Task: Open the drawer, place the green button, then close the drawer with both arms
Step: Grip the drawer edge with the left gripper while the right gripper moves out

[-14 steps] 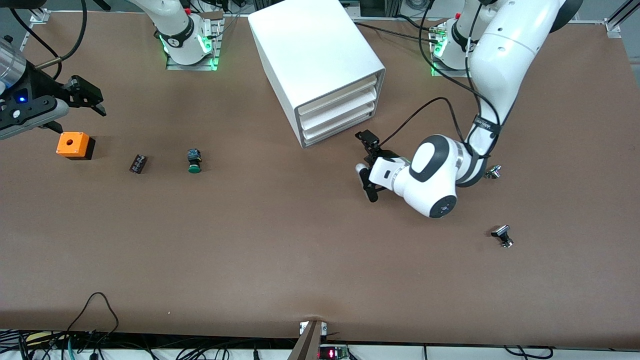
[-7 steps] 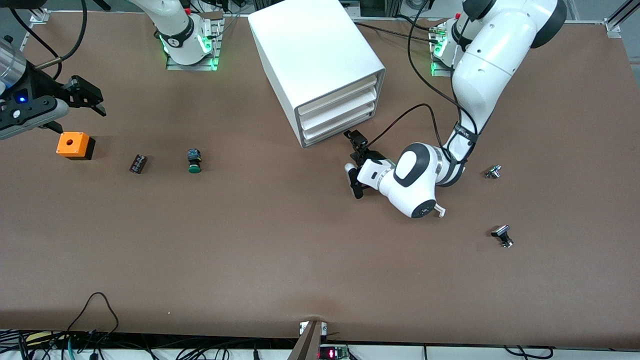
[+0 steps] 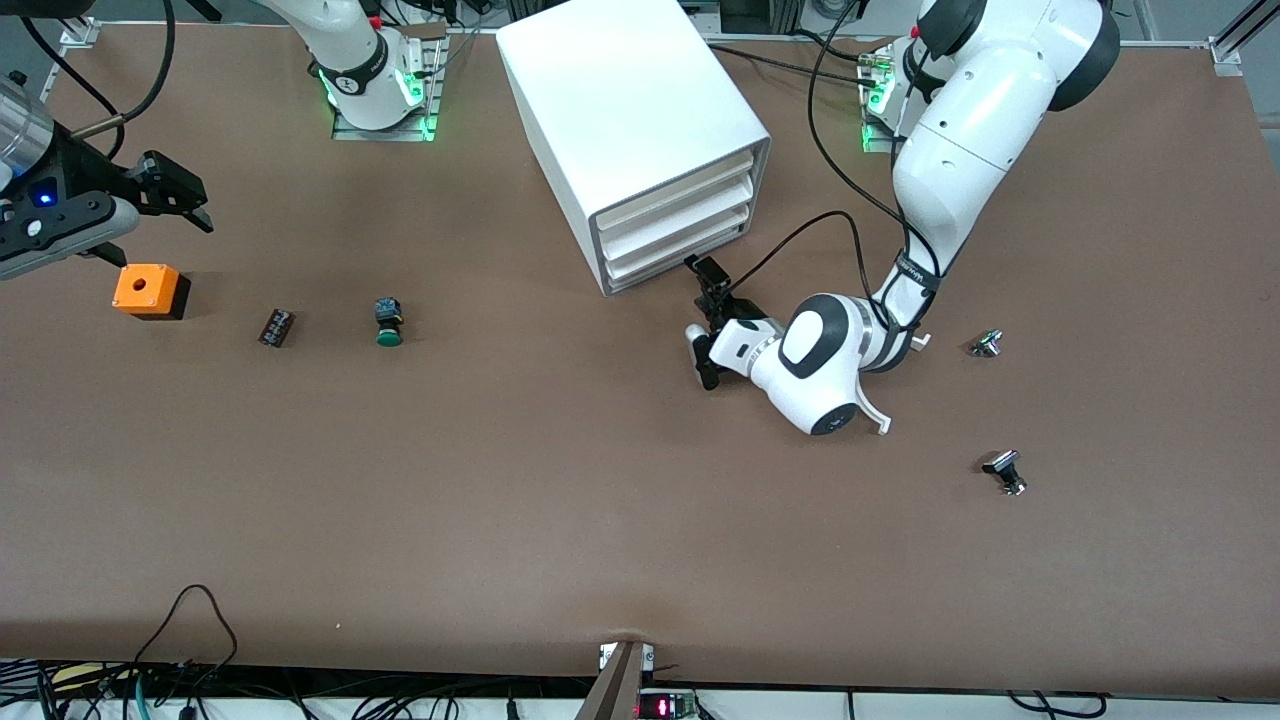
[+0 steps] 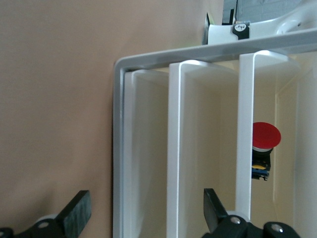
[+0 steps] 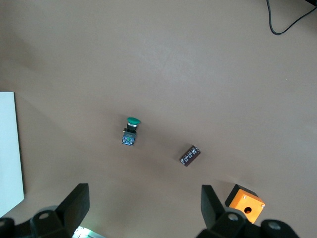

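The white cabinet (image 3: 630,110) stands at the table's far middle. Its lowest drawer (image 3: 680,260) looks shut. My left gripper (image 3: 703,315) is open, low over the table just in front of the drawer fronts. In the left wrist view the left gripper (image 4: 144,208) spans the lowest drawer (image 4: 146,148) and the middle one without touching them. The green-capped button (image 3: 388,322) lies on the table toward the right arm's end and shows in the right wrist view (image 5: 131,130). My right gripper (image 3: 165,190) waits open and empty, high above the table near that end (image 5: 143,203).
An orange box with a hole (image 3: 150,290) and a small black part (image 3: 277,327) lie beside the button. Two silver-based parts (image 3: 987,343) (image 3: 1005,472) lie toward the left arm's end. A red-capped button (image 4: 266,135) shows in the top tier.
The left arm has brought its open gripper closer to the drawer fronts. The right arm and the button have not moved.
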`<action>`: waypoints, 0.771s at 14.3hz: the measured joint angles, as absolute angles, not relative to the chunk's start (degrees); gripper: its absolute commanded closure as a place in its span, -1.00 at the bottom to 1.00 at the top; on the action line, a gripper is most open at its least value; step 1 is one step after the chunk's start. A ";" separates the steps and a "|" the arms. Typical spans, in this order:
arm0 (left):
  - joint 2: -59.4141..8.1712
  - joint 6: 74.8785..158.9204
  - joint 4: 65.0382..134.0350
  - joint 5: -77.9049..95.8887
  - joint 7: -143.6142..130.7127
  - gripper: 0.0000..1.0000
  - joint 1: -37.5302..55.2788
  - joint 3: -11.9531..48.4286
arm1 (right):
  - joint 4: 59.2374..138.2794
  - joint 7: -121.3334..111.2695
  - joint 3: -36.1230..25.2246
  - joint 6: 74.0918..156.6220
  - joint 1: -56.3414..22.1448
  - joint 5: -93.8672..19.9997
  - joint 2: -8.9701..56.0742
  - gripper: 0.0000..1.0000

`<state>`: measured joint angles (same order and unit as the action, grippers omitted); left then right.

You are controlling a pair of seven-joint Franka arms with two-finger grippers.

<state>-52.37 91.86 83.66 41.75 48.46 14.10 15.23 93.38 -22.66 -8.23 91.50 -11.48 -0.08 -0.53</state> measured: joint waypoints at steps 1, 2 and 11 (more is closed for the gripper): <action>-52.38 91.50 83.66 41.75 48.46 -1.00 14.19 15.27 | 93.38 -22.66 -8.23 91.50 -11.48 -0.08 -0.53 -1.00; -52.38 91.16 83.66 41.76 48.48 -1.00 14.23 15.37 | 93.38 -22.66 -8.23 91.50 -11.48 -0.08 -0.53 -1.00; -52.37 90.48 85.69 43.46 48.50 -0.99 14.52 17.47 | 93.38 -22.66 -8.21 91.50 -11.48 -0.08 -0.53 -1.00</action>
<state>-52.37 90.48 85.69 43.46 48.50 14.52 17.47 93.38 -22.66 -8.21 91.50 -11.48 -0.08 -0.53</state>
